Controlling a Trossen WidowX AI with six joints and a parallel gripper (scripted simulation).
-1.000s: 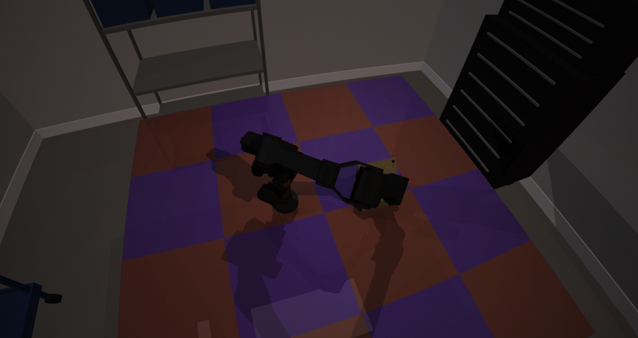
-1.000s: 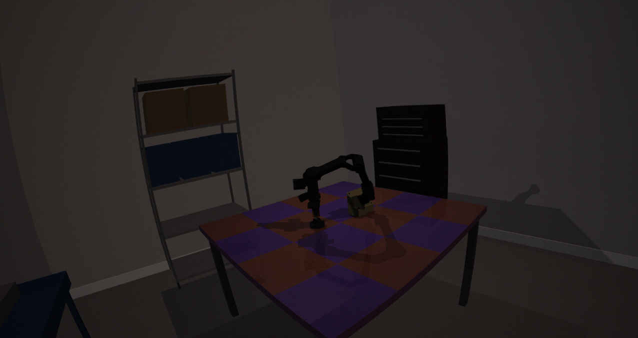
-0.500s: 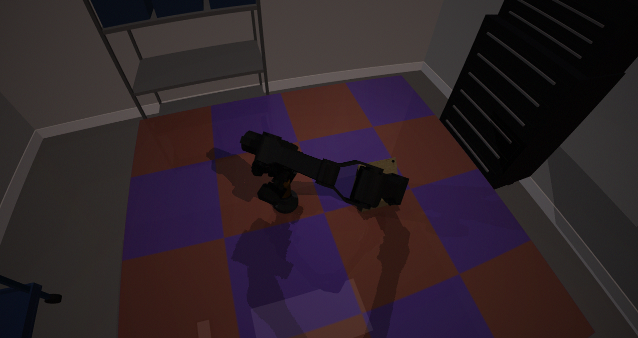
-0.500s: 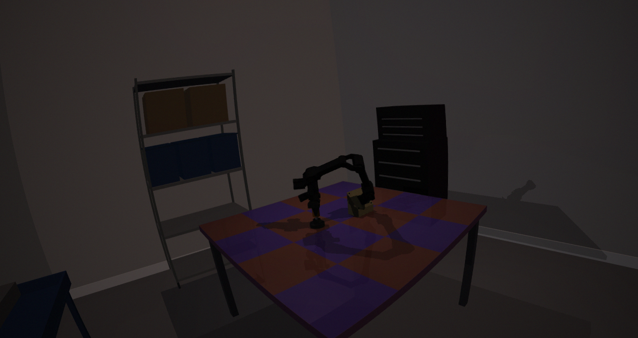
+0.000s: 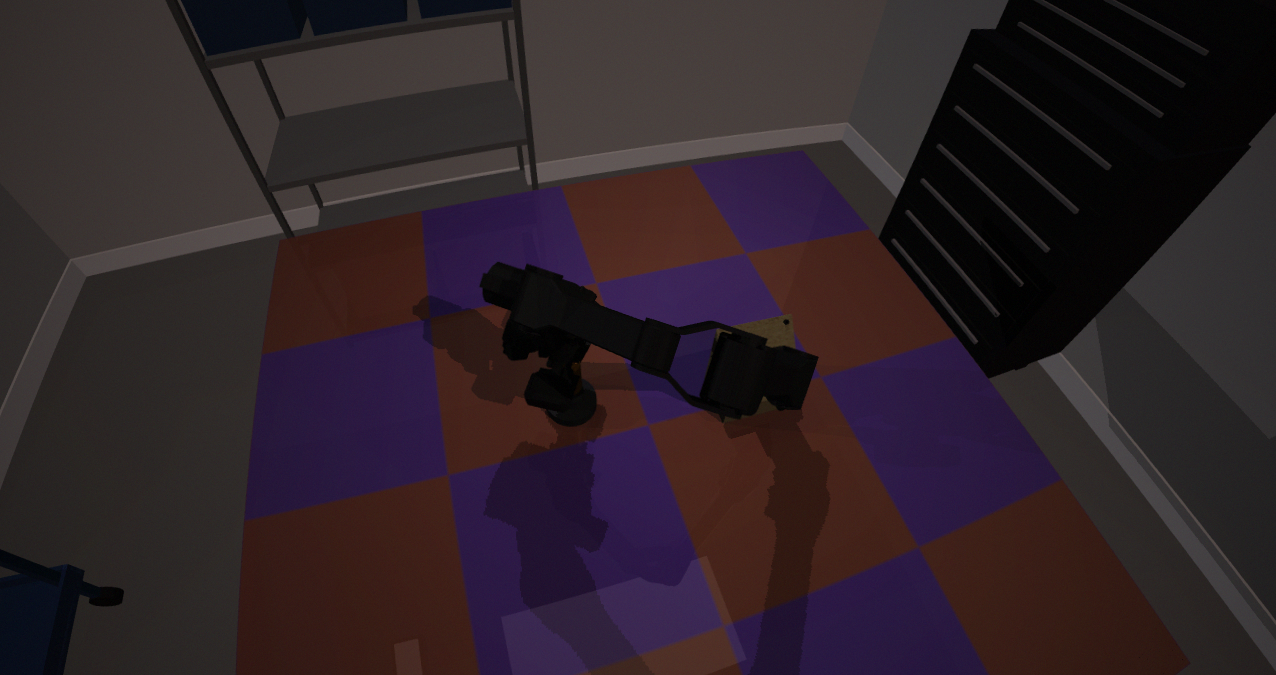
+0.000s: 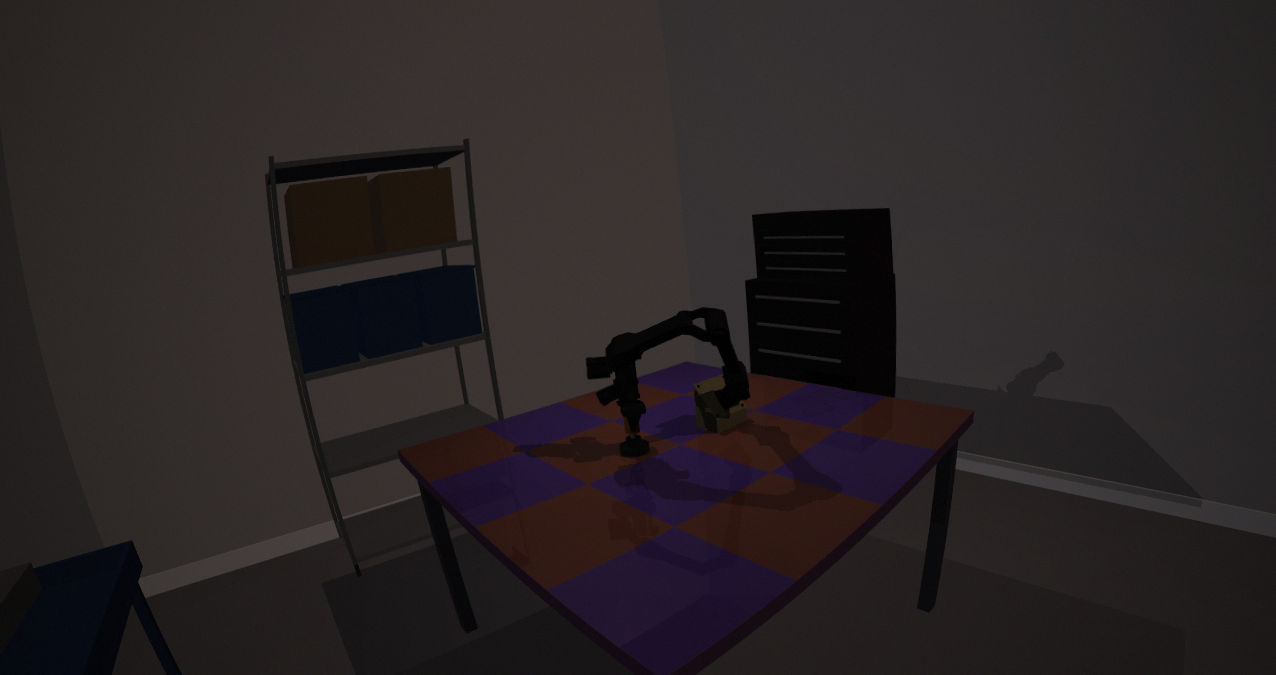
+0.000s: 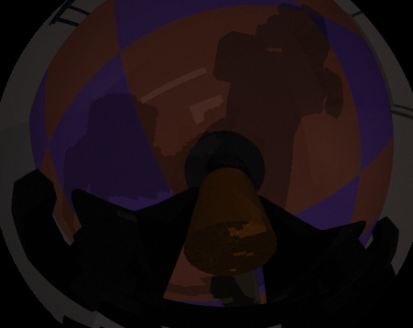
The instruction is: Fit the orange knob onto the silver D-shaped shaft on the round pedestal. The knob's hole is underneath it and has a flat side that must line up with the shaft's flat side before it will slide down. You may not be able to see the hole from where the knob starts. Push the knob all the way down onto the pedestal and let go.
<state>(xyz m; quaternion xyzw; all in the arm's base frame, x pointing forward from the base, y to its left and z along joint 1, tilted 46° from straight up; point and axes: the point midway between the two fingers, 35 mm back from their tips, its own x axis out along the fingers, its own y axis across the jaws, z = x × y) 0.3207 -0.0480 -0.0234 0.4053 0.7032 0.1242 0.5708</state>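
Fingers clamped, part-open, on orange knob [image 7: 231, 229], directly above dark round pedestal [image 7: 225, 156] on checkered worktop [image 7: 171, 49].

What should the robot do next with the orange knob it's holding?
Probably keep turning it until the flat sides line up, then press straight down: the gripper is shut on the orange knob, which sits right over the dark round pedestal. Whether it is fully seated cannot be seen, so don't let go yet.
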